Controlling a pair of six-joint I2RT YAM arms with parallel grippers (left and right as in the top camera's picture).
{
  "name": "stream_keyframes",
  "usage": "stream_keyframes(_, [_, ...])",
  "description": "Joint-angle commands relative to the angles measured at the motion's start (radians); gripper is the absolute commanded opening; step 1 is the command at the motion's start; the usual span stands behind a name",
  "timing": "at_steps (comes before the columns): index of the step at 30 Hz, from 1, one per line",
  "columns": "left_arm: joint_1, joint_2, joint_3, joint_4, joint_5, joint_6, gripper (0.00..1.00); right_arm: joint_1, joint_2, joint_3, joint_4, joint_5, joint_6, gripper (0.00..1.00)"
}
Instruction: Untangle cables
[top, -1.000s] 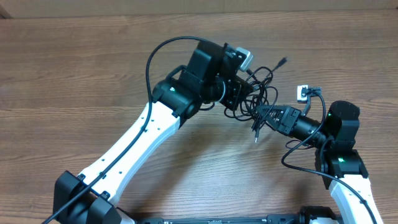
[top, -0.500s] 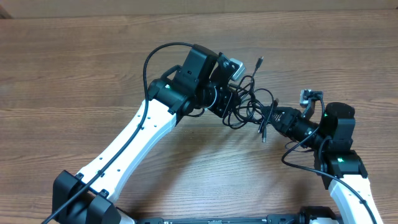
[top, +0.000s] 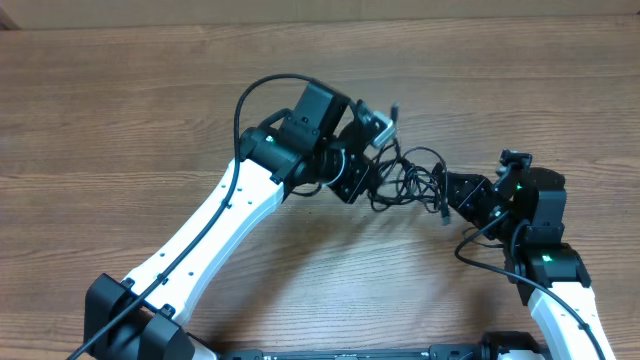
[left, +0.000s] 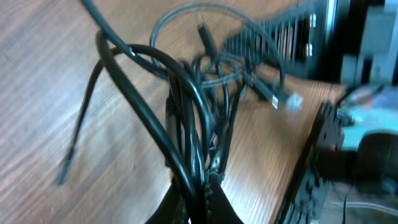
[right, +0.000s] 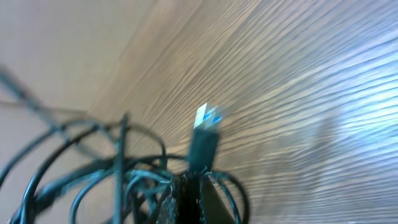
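A tangle of black cables (top: 408, 180) hangs between my two grippers above the wooden table. My left gripper (top: 362, 178) is shut on a bundle of cable strands (left: 186, 124) at the tangle's left side. My right gripper (top: 452, 195) is shut on a cable just behind its USB plug (right: 204, 134) at the tangle's right side. A loose plug end (top: 394, 108) sticks up at the back. In the left wrist view another plug (left: 283, 99) shows beyond the loops.
The wooden table (top: 120, 110) lies all around. The left arm (top: 240, 210) reaches diagonally from the front left. The right arm's base link (top: 545, 255) stands at the front right.
The right gripper has drawn back to the right with its cable. The left gripper has shifted a little to the left, so the tangle is stretched wider. The loose plug end has swung left.
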Motion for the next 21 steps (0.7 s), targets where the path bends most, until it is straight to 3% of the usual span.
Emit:
stream_keyframes(1, [0.017,-0.024,0.017,-0.089,0.027,0.156,0.04,-0.023,0.004,0.017,-0.004,0.291,0.001,0.04])
stream_keyframes(10, [0.017,-0.024,0.017,-0.147,0.035,0.216,0.04,-0.023,0.004,0.017,-0.002,0.353,-0.049,0.04])
stream_keyframes(14, [0.017,-0.024,0.017,-0.060,0.107,0.208,0.04,-0.023,0.004,0.017,0.000,0.188,-0.050,0.04])
stream_keyframes(21, [0.017,-0.024,0.017,0.119,0.111,0.062,0.04,-0.023,0.004,0.017,0.028,-0.076,-0.058,0.06])
